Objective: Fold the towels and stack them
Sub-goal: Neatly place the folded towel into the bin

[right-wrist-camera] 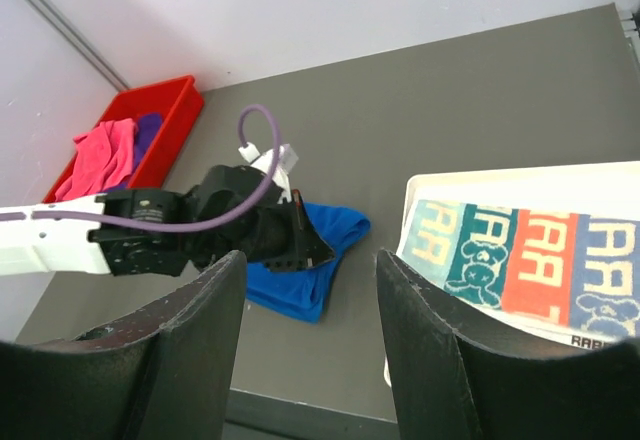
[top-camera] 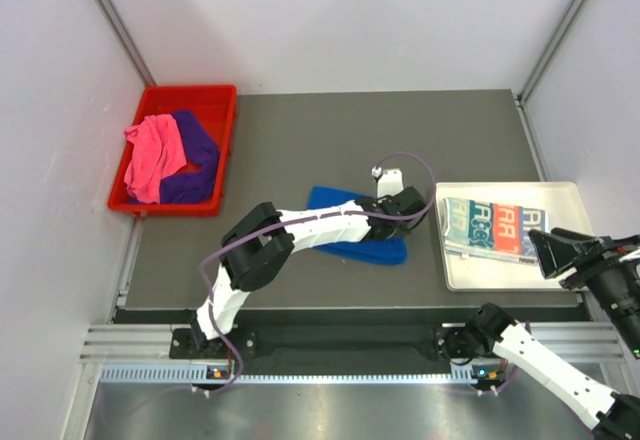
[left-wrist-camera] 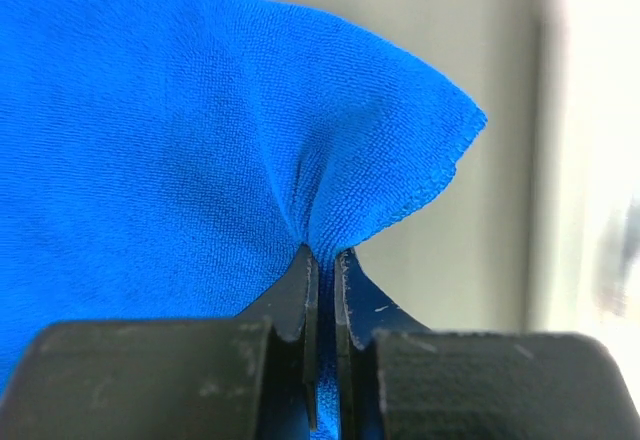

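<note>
Royal blue towel [top-camera: 375,252] lies mid-frame in the top view on the dark worktop [top-camera: 350,130], w/ the left arm's forearm crossing over it. Left fingers [top-camera: 403,205] are at the towel's upper-right part. Left wrist cam: left fingers [left-wrist-camera: 298,295] pressed together, clamped on a pinch of royal blue towel [left-wrist-camera: 180,140] close to one corner. Cloth puckers into the pinch, and the hemmed corner sticks out toward the right of frame.

Right wrist cam shows the same from the side: left fingers [right-wrist-camera: 300,240] down on the royal blue towel [right-wrist-camera: 300,295], which looks rumpled, not flat.

Right fingers [top-camera: 550,248] hang at the right edge of the top view, over the right end of the white tray [top-camera: 570,192]. Right fingers [right-wrist-camera: 200,350] stand apart w/ nothing between them.

Cream lettered towel [top-camera: 495,228] lies folded in the tray, teal and orange blocks up. It also shows lower right in the right wrist cam [right-wrist-camera: 530,270].

Red bin [top-camera: 190,95] sits upper left, at the worktop's left edge. Pink towel [top-camera: 150,155] and purple towel [top-camera: 195,155] are bunched inside it, pink to the left and partly over purple.
</note>
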